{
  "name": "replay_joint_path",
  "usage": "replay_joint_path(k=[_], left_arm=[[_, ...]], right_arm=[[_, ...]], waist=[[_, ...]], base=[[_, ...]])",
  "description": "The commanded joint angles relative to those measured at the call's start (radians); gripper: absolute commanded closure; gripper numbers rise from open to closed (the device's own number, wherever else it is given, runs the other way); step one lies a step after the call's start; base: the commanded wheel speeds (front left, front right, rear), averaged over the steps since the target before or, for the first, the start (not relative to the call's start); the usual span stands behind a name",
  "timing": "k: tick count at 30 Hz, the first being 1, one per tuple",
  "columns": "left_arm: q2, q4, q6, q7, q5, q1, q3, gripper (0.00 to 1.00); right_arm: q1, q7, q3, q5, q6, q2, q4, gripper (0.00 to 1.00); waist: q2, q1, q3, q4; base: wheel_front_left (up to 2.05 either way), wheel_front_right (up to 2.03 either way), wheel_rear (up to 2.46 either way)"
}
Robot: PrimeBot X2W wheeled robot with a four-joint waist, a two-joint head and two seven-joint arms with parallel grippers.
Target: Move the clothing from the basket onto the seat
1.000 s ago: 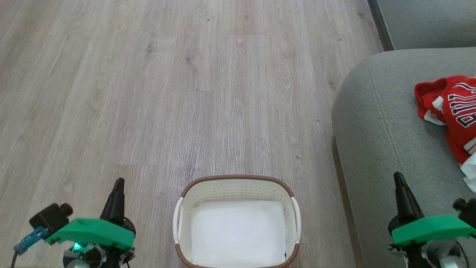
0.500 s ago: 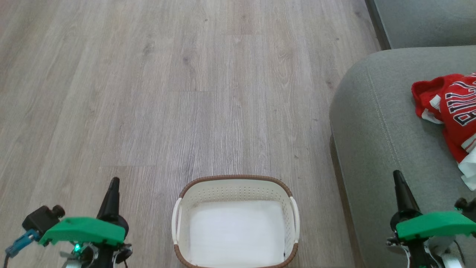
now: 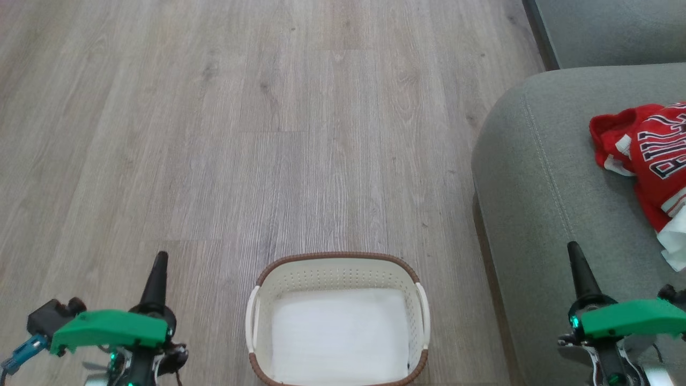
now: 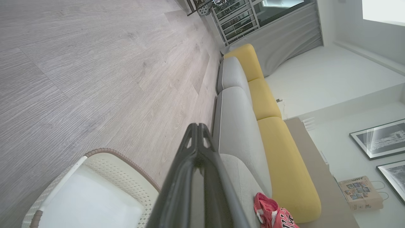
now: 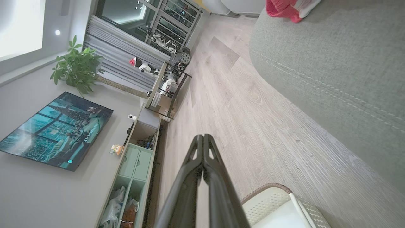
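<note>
- The left tool (image 3: pixel 159 258) is hanging low over the floor (image 3: pixel 268 134), off to the left of the basket (image 3: pixel 337 255) and apart from it. Its two dark fingers are pressing flat together, tip to tip, and gripping nothing.
- The right tool (image 3: pixel 573 247) is hanging on the other side of the basket. Its fingers are likewise pressing against each other with nothing between them. In the head view it is showing against the near part of the seat (image 3: pixel 541 177).
- Both tools are pointing away from the robot, each wearing a green cover (image 3: pixel 107 329) behind the fingers.
- The basket is sitting on the floor between the two tools, near the seat's rounded edge, with a strip of floor showing between them.
- Its inside is showing a flat white surface, and I cannot tell whether that is the bottom or cloth.
- The clothing (image 3: pixel 648 155) is lying crumpled on the seat, well apart from the basket. It is red with white trim, its black-and-white lettering facing up.
- Some white fabric (image 3: pixel 676 241) is spilling from its near end and running off the head view's right edge.
- Yellow back cushions (image 4: pixel 269 104) are lining the sofa behind the seat.
</note>
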Motion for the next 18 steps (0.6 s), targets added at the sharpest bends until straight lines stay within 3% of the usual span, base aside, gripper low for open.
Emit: replay_joint_path(k=[1, 18], left_arm=[[0.001, -0.026, -0.013, 0.006, -0.022, -0.059, 0.041, 1.00], [-0.031, -0.011, -0.044, 0.052, -0.158, -0.070, 0.101, 1.00]], right_arm=[[-0.054, 0.007, 0.005, 0.028, 0.000, 0.000, -0.028, 1.00], [-0.075, 0.052, -0.012, 0.190, 0.000, 0.013, -0.012, 1.00]], waist=[[0.0000, 0.0000, 0.000, -0.001], [0.0000, 0.0000, 0.000, -0.011]], base=[[0.00, 0.00, 0.00], [0.00, 0.00, 0.00]])
